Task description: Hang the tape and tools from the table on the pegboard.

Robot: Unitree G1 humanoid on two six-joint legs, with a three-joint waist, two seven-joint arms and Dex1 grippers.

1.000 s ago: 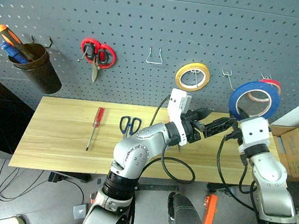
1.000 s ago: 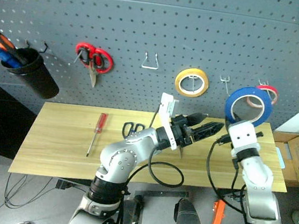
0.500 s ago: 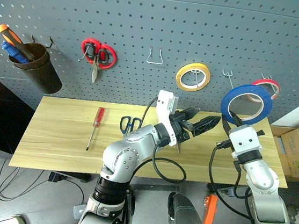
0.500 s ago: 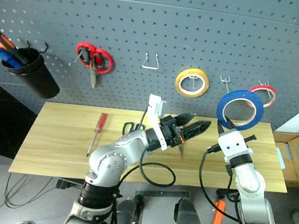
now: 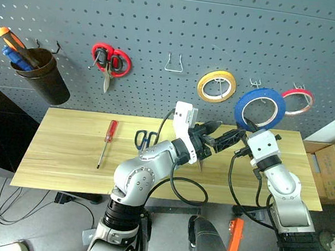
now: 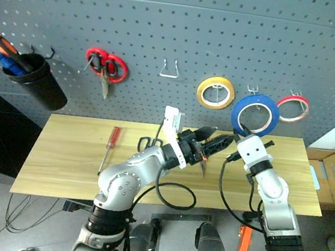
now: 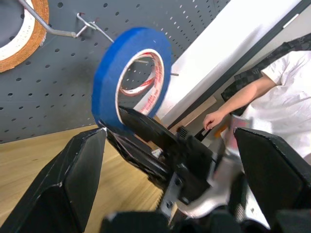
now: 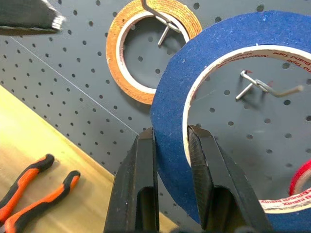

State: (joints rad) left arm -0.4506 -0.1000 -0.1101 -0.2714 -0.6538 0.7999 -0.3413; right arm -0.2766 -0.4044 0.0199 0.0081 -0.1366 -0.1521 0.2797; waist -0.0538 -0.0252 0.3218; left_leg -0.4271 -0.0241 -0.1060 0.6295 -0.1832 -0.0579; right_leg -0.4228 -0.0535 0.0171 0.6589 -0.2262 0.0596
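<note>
R gripper [image 8: 170, 145]: jaws pinched on lower rim of the blue tape ring [image 5: 260, 109], one finger outside the band, one inside the hollow. Ring held upright against the pegboard [image 5: 166, 28], its hollow framing a metal hook [image 8: 265, 87]; can't tell if the ring rests on the hook.

L gripper [image 5: 227, 135]: jaws spread wide, nothing between them, tips just beside R gripper, below the ring.

Blue-handled scissors [image 5: 145, 139] on table [image 5: 61, 156], blades hidden behind L arm. Red-handled screwdriver [image 5: 107, 142] lies clear, well apart to the left. Orange-and-black pliers [image 8: 34, 191] on the wood, handles visible in R wrist view, head cut off; in head views mostly behind L gripper.

Yellow roll [image 5: 216, 85] on hook just left of blue ring; red roll [image 5: 297, 101] just right. Red scissors [image 5: 109, 61] hang further left. Dark cup [image 5: 43, 78] at far left holds an orange-handled tool, tips hidden.

Person's arm, white sleeve [image 7: 272, 92] at edge of L wrist view, cut off
</note>
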